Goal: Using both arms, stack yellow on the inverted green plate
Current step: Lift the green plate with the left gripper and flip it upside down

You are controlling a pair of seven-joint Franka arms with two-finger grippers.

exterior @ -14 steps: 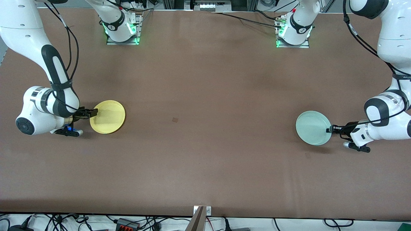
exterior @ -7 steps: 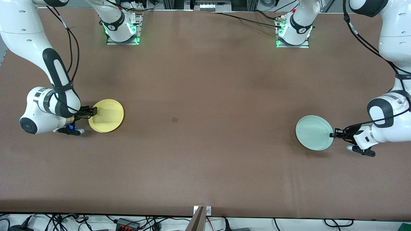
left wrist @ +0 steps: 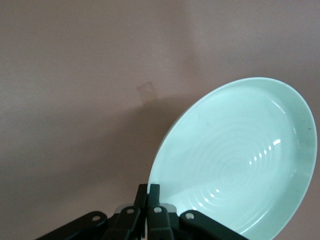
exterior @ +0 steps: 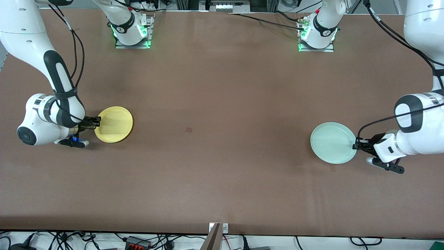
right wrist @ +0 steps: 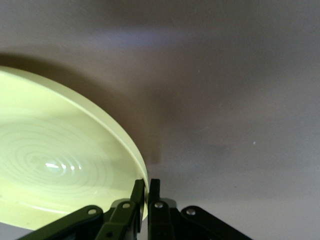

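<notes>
1. Tabletop (exterior: 222, 104) fills the front view. The yellow plate (exterior: 114, 119) sits at mid-left of the frame, its rim clenched by the right gripper (exterior: 97, 121). The green plate (exterior: 333, 143) is at right, its rim pinched by the left gripper (exterior: 356, 144). Bare brown surface spans the wide middle between them.
2. Left wrist view: fingers (left wrist: 154, 192) clamp the green plate's (left wrist: 240, 160) edge at the frame's bottom.
3. Right wrist view: fingers (right wrist: 154, 189) grip the yellow plate's (right wrist: 55, 165) tilted edge.

robot lab, bolted arm bases (exterior: 131, 33), cables (exterior: 138, 241)
</notes>
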